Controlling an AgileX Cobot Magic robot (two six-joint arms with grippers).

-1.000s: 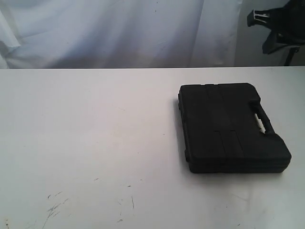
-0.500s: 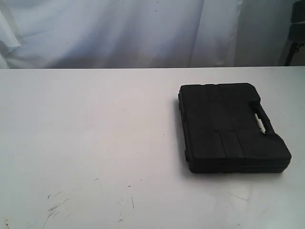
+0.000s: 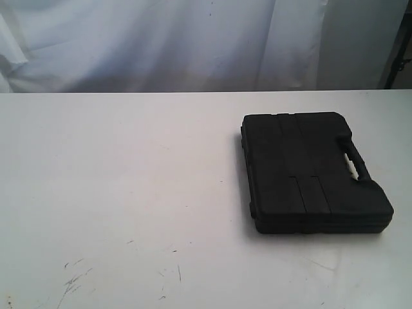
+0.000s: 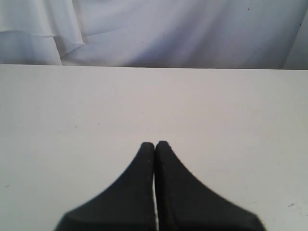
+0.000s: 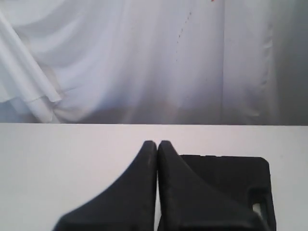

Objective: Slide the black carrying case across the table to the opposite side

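While both pairs of jaws are pressed shut, tip against tip and holding nothing, the case lies flat on the table. It sits ahead of the right gripper, partly masked by its fingers. Ahead of the left gripper I see only bare tabletop.

Risk, as I judge it: closed tips pushing off-centre would spin the case instead of sliding it. Tips set too high could ride over its rounded edge or snag the handle.

Hidden: neither arm appears in the exterior view, so that view cannot show how high the jaws stand. The table's side edges are cut off.
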